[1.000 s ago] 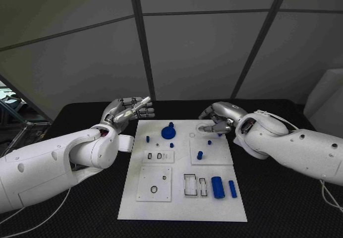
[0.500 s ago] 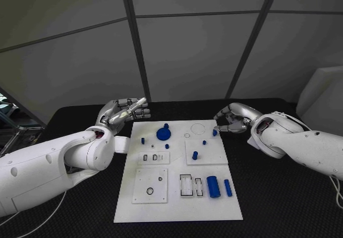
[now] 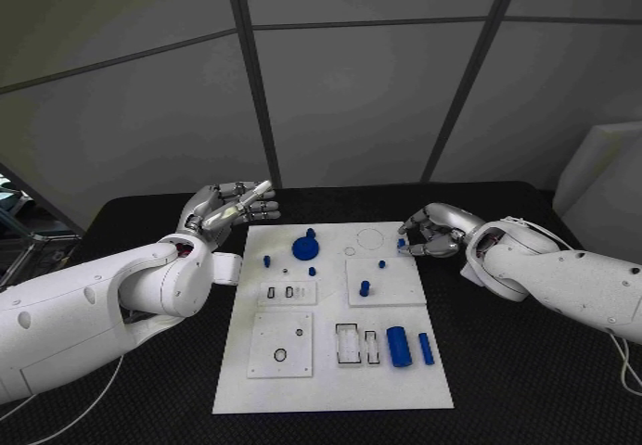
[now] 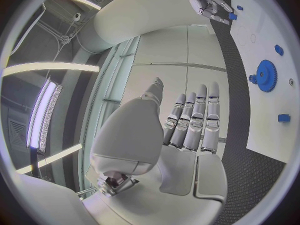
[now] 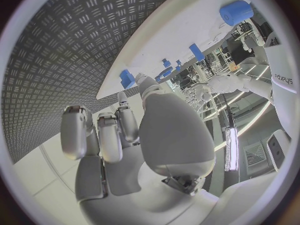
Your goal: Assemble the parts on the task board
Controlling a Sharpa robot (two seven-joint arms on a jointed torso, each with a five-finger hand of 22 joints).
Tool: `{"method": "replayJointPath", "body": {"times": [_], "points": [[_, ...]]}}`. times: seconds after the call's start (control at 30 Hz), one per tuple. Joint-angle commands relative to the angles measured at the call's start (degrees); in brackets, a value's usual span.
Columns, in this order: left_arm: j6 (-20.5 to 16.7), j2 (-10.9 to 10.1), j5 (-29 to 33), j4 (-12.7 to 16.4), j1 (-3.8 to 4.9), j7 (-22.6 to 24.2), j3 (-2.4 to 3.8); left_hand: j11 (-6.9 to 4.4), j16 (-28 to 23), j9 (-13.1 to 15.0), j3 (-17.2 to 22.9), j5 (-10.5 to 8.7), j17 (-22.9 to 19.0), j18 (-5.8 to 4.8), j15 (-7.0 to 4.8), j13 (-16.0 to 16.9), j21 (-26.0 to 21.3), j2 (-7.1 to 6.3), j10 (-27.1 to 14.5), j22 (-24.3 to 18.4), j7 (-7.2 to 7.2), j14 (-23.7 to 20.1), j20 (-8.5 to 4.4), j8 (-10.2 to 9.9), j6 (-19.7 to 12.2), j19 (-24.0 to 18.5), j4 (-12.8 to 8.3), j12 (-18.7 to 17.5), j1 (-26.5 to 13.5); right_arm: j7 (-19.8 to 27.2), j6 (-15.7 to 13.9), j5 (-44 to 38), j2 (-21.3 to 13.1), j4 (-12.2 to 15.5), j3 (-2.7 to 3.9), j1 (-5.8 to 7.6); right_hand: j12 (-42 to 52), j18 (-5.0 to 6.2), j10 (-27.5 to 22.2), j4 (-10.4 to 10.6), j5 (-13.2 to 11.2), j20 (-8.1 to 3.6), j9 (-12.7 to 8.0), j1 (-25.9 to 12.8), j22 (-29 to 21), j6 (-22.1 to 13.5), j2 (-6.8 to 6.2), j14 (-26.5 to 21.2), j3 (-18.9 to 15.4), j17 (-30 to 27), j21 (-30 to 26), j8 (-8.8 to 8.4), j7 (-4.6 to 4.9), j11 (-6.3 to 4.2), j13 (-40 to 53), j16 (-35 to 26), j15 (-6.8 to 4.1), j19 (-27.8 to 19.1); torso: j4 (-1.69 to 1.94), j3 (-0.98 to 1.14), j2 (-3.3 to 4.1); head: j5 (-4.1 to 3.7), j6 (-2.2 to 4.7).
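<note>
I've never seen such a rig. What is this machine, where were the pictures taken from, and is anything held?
A robot with two white arms, each ending in a silver hand. The square picture looks down from its head; the round ones come from cameras at its wrists. On the black table lies a white task board with small blue parts, among them a gear and a cylinder. The left hand is open beside the board, holding nothing. The right hand curls at a small blue part on the board's far corner; whether it grips it I cannot tell.
</note>
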Motion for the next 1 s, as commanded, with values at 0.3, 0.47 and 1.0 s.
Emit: {"method": "replayJointPath", "body": {"times": [0.3, 0.47, 1.0], "points": [[0.46, 0.17, -0.06, -0.04, 0.06, 0.41, 0.06, 0.02, -0.18, -0.05, 0.07, -0.25, 0.07, -0.94, 0.31, -0.08, 0.19, 0.37, -0.22, 0.10, 1.79, -0.05, 0.14, -0.28, -0.37, -0.39, -0.27, -0.20, -0.04, 0.85, 1.75, -0.49, 1.17, -1.55, 0.04, -0.02, -0.05, -0.66, 0.17, -1.05, -0.28, -0.28, 0.18, 1.63, 1.99, 1.33, 1.29, 6.15, 0.36, 14.99, 0.18, 0.94, -0.08, -0.28, 1.52, 0.22, -0.38, 0.26, 0.01, -0.02, 0.01, -0.02, -0.13], [0.44, 0.14, -0.06, -0.06, 0.06, 0.39, 0.06, 0.02, -0.18, -0.05, 0.07, -0.25, 0.07, -0.94, 0.31, -0.08, 0.19, 0.37, -0.22, 0.10, 1.79, -0.05, 0.14, -0.28, -0.37, -0.39, -0.27, -0.20, -0.04, 0.69, 2.29, -0.89, 1.58, -1.97, 0.04, -0.07, 0.25, -0.67, 0.53, -1.56, -0.92, -0.45, 0.34, 2.10, 2.09, 2.82, 1.94, 6.15, 0.78, 15.01, 0.22, 1.64, -0.38, -0.55, 1.92, 0.23, -0.59, 0.33, 0.00, -0.04, -0.02, 0.05, -0.20], [0.35, 0.05, -0.06, -0.01, 0.06, 0.34, 0.06, 0.01, -0.21, -0.03, 0.07, -0.25, 0.10, -0.93, 0.32, -0.06, 0.23, 0.40, -0.18, 0.11, 1.77, -0.05, 0.15, -0.29, -0.32, -0.47, -0.38, -0.19, -0.02, 0.32, 2.30, -1.24, 1.96, -2.30, 0.04, -0.16, 0.63, -0.70, 1.03, -1.79, -0.98, -0.89, 0.52, 1.76, 2.24, 5.42, 2.63, 6.17, 1.24, 15.09, 0.27, 2.69, -1.12, -1.17, 2.43, 0.26, -1.11, 0.44, -0.01, 0.00, -0.03, 0.00, -0.32]]}}
